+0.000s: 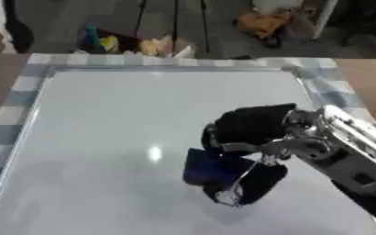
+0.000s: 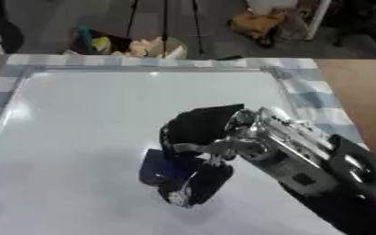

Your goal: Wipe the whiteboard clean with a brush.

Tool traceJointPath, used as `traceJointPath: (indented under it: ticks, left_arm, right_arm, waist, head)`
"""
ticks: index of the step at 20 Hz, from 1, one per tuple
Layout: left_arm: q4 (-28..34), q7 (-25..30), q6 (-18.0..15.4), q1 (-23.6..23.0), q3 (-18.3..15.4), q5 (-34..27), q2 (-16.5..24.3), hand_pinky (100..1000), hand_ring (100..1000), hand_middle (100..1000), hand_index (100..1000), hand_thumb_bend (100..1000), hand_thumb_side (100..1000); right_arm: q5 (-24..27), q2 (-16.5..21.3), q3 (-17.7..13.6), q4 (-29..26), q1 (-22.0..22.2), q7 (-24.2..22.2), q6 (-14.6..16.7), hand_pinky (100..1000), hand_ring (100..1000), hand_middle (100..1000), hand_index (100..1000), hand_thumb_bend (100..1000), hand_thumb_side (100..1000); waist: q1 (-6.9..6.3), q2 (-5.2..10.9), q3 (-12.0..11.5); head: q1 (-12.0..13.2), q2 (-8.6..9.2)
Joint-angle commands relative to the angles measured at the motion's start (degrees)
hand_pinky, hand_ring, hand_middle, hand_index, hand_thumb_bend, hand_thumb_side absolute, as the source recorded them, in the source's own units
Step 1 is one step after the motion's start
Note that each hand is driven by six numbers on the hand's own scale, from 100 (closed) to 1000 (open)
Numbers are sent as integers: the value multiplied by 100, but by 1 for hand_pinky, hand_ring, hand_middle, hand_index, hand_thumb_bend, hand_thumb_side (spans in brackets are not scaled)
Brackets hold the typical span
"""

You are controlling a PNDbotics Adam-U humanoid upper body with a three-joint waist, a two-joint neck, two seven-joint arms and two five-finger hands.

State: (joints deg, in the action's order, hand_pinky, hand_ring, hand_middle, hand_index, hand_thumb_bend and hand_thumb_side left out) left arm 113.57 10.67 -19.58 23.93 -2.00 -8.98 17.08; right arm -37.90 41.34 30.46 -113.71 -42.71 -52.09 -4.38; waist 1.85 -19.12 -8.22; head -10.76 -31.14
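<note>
A large whiteboard (image 1: pixel 103 137) with a silver frame lies flat on the table and fills most of both views; its surface looks white, with no marks that I can make out. My right hand (image 1: pixel 251 126) comes in from the lower right and sits over the board's lower middle, its fingers curled round a dark blue brush (image 1: pixel 207 167) held clear of the board. My left hand shows in neither view.
A blue-and-white checked cloth (image 1: pixel 335 94) lies under the board, on a brown table (image 1: pixel 372 87). Beyond the far edge the floor holds bags and clutter (image 1: pixel 135 43) and an orange object (image 1: pixel 263 23).
</note>
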Motion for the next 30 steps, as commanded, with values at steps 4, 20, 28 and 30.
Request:
traceJointPath:
  ticks: [4,20,28,30]
  left_arm:
    - [102,40,-4,85,5,34,27,365,660,547,710,116,961]
    - [102,65,1,90,24,29,15,363,661,546,709,116,963]
    - [102,79,13,82,29,26,2,362,662,546,709,116,964]
    - [102,83,14,79,31,26,1,361,662,545,708,116,965]
  right_arm:
    - [-100,-1,78,-89,-29,12,-349,448,559,284,409,100,646]
    - [-86,52,454,227,-13,12,92,520,608,358,473,100,595]
    - [-119,62,591,454,-23,12,385,568,657,479,547,100,522]
    - [-118,59,616,511,-27,12,476,583,674,516,574,100,506]
  waist:
    - [-26,74,-33]
    - [-14,67,-85]
    - [-11,68,-95]
    - [-12,69,-96]
  head:
    - [-33,-8]
    - [-80,0]
    - [-96,-1]
    - [-101,-1]
